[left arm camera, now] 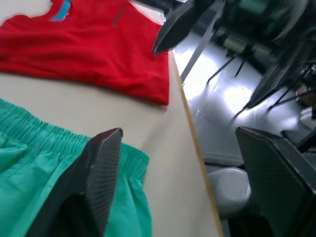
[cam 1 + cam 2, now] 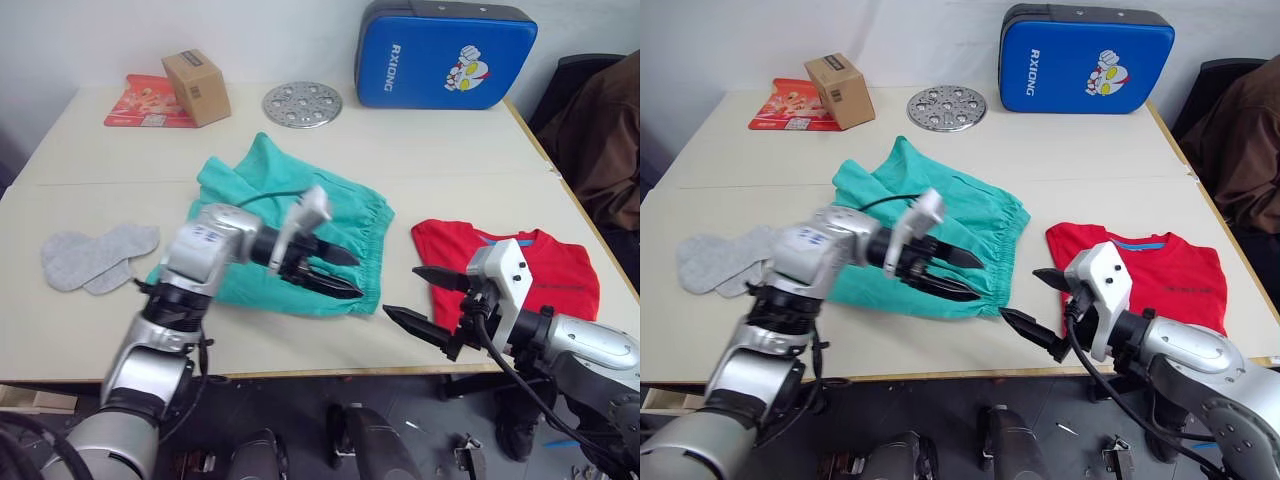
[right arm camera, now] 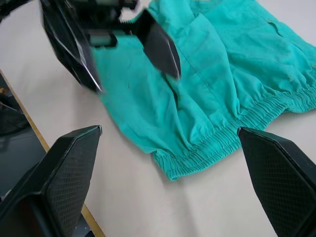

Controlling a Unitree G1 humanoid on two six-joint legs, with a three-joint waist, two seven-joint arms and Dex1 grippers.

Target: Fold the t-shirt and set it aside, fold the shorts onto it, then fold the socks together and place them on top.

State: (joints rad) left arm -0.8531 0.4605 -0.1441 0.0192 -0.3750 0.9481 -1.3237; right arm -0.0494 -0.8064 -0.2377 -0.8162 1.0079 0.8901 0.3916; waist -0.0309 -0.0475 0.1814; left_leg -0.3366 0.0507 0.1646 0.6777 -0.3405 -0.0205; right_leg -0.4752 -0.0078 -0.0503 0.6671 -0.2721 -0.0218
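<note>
I had the left gripper [image 2: 337, 272] over the shorts [image 2: 250, 190] at the centre of the frame, its fingers spread, nothing between them. The shorts lay rumpled on the bench [image 2: 430, 150], the gathered waistband toward the right. My right gripper [image 2: 428, 300] hung at the lower right, near the bench's front edge, fingers spread wide and empty. Just behind it, at the right of the frame, the t-shirt [image 2: 550, 270] lay folded flat, its blue collar lining showing. The socks [image 2: 95, 257] lay side by side at the left of the frame, close to the shorts.
</note>
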